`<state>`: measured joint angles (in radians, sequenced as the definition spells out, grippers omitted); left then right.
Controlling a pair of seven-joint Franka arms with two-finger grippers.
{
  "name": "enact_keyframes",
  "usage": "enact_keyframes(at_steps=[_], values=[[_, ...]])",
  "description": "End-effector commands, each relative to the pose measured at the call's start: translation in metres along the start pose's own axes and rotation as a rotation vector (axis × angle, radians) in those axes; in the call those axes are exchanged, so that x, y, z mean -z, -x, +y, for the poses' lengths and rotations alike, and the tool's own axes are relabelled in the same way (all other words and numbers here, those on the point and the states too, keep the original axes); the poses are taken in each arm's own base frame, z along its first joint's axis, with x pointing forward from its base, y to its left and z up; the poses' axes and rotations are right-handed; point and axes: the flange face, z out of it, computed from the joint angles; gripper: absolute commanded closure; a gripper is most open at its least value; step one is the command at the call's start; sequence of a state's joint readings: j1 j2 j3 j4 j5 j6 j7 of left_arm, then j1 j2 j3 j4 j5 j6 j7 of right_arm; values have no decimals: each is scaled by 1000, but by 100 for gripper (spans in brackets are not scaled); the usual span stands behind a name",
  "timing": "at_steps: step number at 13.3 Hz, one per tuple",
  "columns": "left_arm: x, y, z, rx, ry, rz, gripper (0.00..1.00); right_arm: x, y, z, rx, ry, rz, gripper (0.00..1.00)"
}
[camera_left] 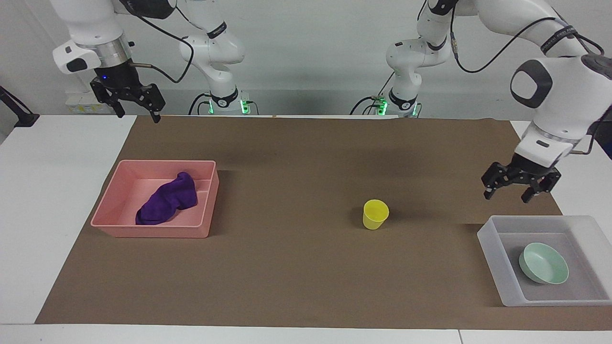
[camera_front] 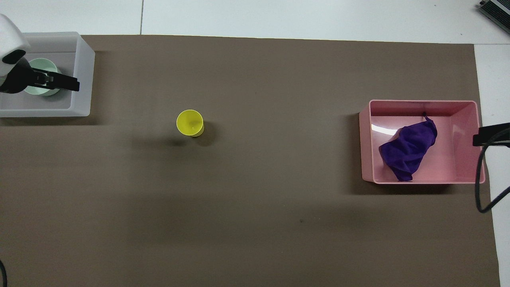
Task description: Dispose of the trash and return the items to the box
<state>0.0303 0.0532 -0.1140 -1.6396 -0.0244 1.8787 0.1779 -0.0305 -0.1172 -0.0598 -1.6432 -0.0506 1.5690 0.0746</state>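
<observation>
The purple rag, the trash [camera_left: 167,203] [camera_front: 408,149], lies crumpled in the pink tray [camera_left: 153,232] [camera_front: 364,139]. High above the tray hangs my right gripper [camera_left: 137,113] [camera_front: 480,139], open and empty. Out on the mat the yellow cup [camera_left: 375,214] [camera_front: 190,122] stands upright by itself. The mint-green bowl [camera_left: 544,263] [camera_front: 44,63] sits in the frosted-white box [camera_left: 492,258] [camera_front: 81,79]. My left gripper [camera_left: 507,196] [camera_front: 67,83] hovers open and empty high by the box's mat-side edge; in the overhead view it covers part of the bowl.
A brown mat [camera_left: 296,267] covers most of the white table. The box stands at the left arm's end and the pink tray at the right arm's end. A black cable [camera_front: 484,179] dangles from the right arm beside the pink tray.
</observation>
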Motion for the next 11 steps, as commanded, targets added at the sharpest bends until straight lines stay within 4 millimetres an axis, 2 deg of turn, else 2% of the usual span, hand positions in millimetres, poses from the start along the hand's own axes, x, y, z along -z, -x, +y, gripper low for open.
enact_keyframes(at_steps=[1,3,5,9,10,11], values=[[23,23,20,-30,-14,-30,0,-11,-1,0,21,-23,-29,0],[43,23,28,-42,-8,-51,0,-13,0,1,28,-22,-34,0],[63,22,26,-37,5,-72,0,-18,3,-1,50,-22,-40,0],[64,22,31,-48,8,-108,0,-17,3,-20,77,-4,-56,0],[67,23,45,-70,13,-106,0,-19,4,-22,64,-11,-58,0],[67,24,37,-55,11,-106,0,-19,4,-22,49,-16,-57,0]])
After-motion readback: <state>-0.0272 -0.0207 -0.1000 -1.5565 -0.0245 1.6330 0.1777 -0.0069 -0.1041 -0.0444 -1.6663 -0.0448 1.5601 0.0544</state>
